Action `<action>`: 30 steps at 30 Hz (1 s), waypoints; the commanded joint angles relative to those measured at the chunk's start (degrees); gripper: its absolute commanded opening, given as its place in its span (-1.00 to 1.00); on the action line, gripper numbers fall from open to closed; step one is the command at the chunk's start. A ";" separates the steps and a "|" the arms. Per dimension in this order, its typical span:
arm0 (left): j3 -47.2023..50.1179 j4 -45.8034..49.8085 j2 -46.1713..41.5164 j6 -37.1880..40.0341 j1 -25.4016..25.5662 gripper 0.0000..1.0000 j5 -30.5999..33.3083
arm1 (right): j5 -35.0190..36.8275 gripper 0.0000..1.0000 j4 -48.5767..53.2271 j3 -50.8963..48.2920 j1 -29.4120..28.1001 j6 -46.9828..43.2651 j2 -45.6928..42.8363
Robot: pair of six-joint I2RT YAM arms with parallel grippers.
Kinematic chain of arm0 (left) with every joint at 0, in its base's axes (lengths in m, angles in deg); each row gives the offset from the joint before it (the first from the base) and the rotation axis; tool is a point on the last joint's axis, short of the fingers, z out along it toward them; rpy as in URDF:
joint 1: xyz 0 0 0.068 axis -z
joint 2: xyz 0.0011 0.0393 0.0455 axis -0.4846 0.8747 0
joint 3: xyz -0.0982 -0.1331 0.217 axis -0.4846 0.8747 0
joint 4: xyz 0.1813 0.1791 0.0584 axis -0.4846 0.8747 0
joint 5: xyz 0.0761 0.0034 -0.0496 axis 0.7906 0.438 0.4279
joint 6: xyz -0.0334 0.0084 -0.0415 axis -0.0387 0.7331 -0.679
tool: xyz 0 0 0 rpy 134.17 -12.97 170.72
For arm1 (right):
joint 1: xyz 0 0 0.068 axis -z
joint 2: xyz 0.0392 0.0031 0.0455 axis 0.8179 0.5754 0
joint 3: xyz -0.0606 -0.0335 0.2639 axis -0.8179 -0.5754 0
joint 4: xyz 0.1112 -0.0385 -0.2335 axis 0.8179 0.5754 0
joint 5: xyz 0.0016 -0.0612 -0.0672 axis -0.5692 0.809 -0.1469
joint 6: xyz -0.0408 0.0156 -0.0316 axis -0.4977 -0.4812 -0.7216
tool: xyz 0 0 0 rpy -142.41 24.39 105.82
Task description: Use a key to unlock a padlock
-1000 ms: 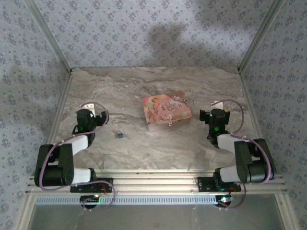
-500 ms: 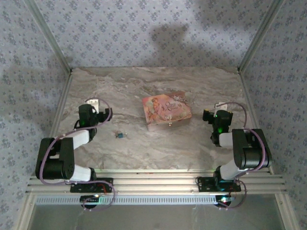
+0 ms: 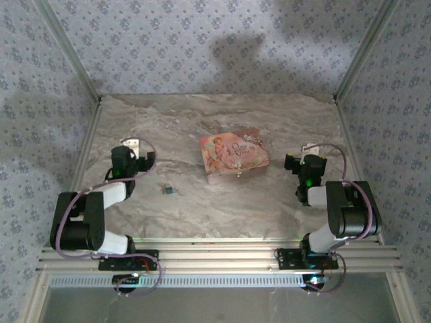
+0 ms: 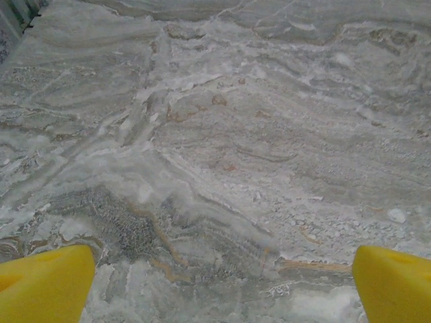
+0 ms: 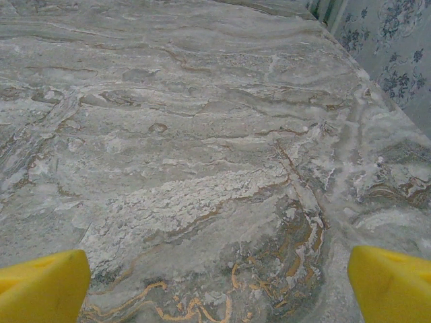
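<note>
Currently padlock (image 3: 168,190) near left tool (image 4: 222,282), untouched; right tool (image 5: 219,282) farther; both spread wide.

walls (image 3: 202,40): blue floral paper | table (image 3: 222,208): grey marble | frame (image 3: 67,60): aluminium

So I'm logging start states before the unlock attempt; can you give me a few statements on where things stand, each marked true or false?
1. The padlock lies on the table, apart from the pink box. True.
2. The left pincer is shut on the padlock. False: it is open over bare marble, holding nothing.
3. The padlock lies nearer the left arm than the right arm. True.
4. The right pincer grips the pink box. False: it is open, with only the tabletop between its fingers.
</note>
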 commanded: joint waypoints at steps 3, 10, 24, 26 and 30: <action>2.45 -12.21 4.92 -1.55 -2.15 0.96 1.25 | 0.10 1.00 -1.08 1.07 -0.16 0.54 -0.12; 4.24 -16.24 5.90 -1.01 -1.84 0.96 1.05 | 0.12 1.00 -0.99 1.10 -0.19 0.54 -0.12; 3.97 -15.82 5.94 -1.19 -2.23 0.96 0.41 | 0.12 1.00 -0.99 1.11 -0.14 0.54 -0.12; 3.98 -15.82 5.93 -1.19 -2.22 0.96 0.39 | 0.12 1.00 -0.99 1.16 -0.21 0.54 -0.08; 3.96 -15.82 5.94 -1.19 -2.23 0.96 0.41 | 0.12 1.00 -1.00 1.11 -0.22 0.46 -0.04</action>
